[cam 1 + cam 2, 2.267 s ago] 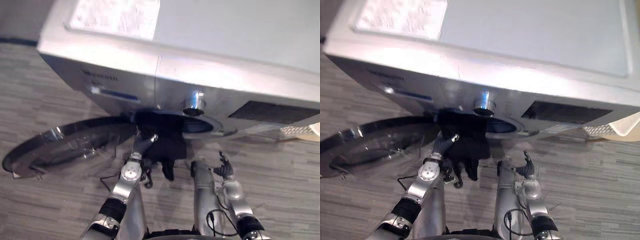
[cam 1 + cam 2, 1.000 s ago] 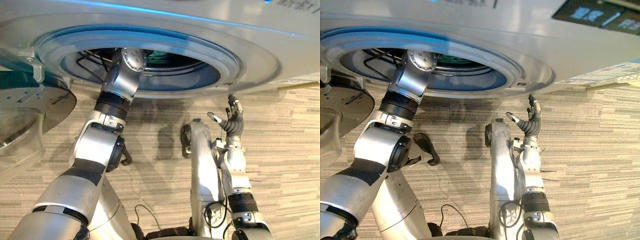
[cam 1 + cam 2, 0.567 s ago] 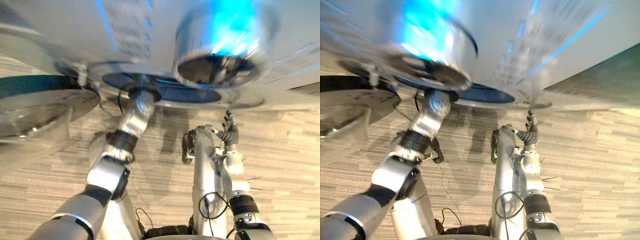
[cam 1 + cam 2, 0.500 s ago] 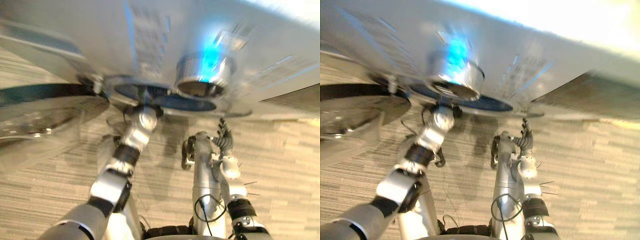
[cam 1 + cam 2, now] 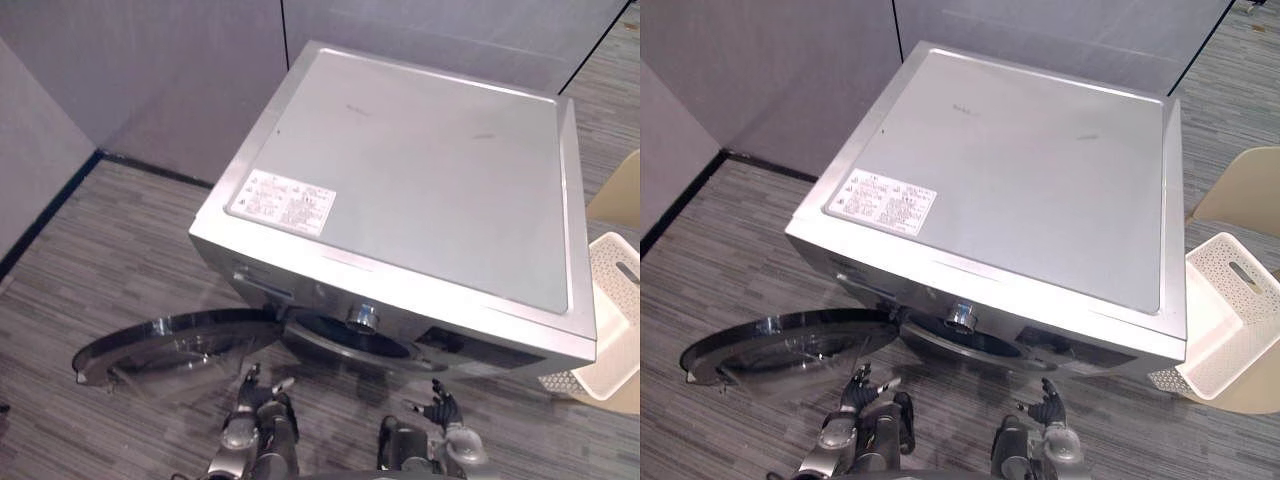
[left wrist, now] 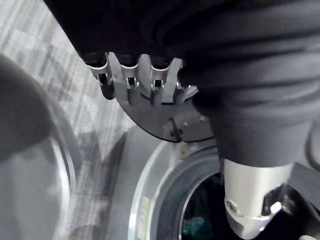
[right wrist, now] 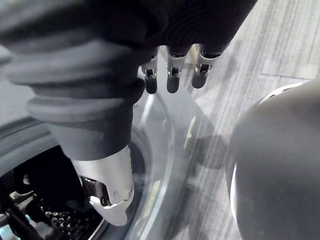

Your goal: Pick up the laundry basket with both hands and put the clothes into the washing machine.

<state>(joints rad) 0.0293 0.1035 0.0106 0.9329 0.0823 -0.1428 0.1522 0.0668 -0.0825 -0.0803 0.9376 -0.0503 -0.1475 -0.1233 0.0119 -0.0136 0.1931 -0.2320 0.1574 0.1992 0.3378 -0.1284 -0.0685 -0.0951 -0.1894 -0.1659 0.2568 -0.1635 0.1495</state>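
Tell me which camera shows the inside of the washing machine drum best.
Right wrist view: the drum shows its perforated wall. The left wrist view gives a dark slice of its inside, and the eye views catch its front rim from above.

Silver washing machine (image 5: 420, 190), its round door (image 5: 170, 345) open beside the left robot hand (image 5: 255, 395); white perforated laundry basket (image 5: 615, 320) well beyond the right robot hand (image 5: 437, 405).

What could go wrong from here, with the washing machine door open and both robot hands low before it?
1. The open door lies swung out close beside the left robot hand; a sideways move may strike it.
2. The laundry basket stands right of the washing machine, apart from the right robot hand; reaching it with both open robot hands may be awkward.
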